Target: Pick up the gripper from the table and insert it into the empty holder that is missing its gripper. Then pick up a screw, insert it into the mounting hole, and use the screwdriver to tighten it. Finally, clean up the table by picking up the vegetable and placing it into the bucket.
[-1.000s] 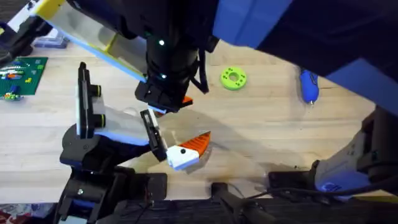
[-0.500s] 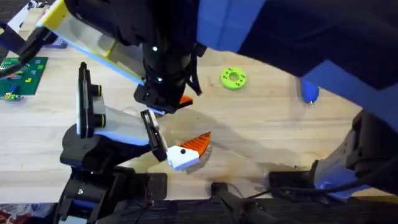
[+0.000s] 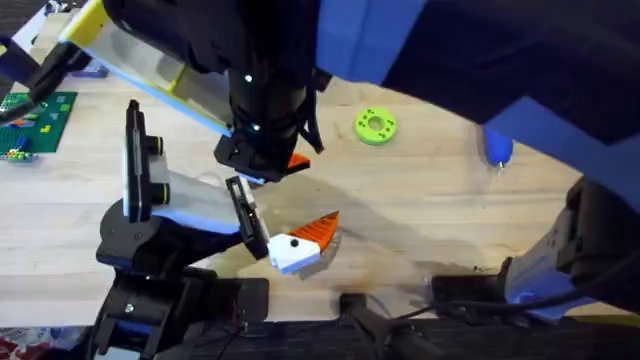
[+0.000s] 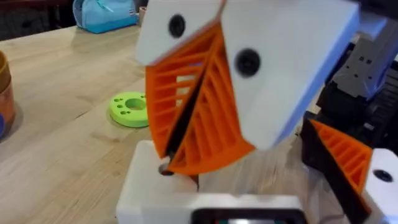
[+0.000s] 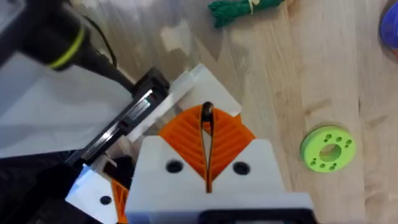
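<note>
Overhead, part and holder: the gripper [image 3: 300, 243], a white block with an orange wedge, lies against the upper end of the holder [image 3: 245, 215], the short black plate on the left arm.
Overhead, arm: a dark arm [image 3: 265, 100] hangs just above the holder's upper end, orange showing at its tip. It is the right arm, and its fingers are hidden under its own body.
Overhead, other: the green disc [image 3: 375, 126] lies apart to the right.
Left wrist, end effector: the right gripper [image 4: 177, 155] has its orange ribbed pads pressed together, with a small dark bit at their tips.
Left wrist, part: the left gripper's own mounted wedge [image 4: 348, 158] sits close beside the fingers, cut off by the frame edge. The disc [image 4: 129, 109] lies farther off.
Right wrist, end effector: the right gripper [image 5: 207, 118] is closed. A small dark bit at the fingertips is too unclear to name.
Right wrist, holder: the plate [image 5: 134, 115] slants just beside the fingertips.
Right wrist, part: its white block [image 5: 93, 190] is half hidden beside the fingers.
Right wrist, vegetable: the vegetable [image 5: 245, 9] lies well beyond on the table [image 5: 311, 81], partly cropped.
</note>
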